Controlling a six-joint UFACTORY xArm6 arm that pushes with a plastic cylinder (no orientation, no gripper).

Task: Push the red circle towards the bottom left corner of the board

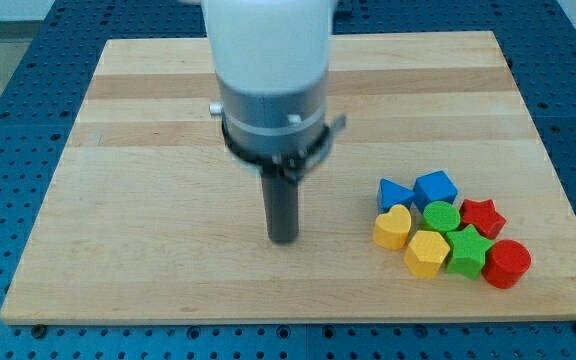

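The red circle lies near the board's bottom right, at the right end of a tight cluster of blocks. My tip rests on the wooden board near the middle, well to the left of the cluster and touching no block. The red circle touches the green star on its left.
The cluster also holds a red star, a green circle, a blue cube, a blue triangle, a yellow heart and a yellow hexagon. The arm's white and grey body hangs over the board's upper middle.
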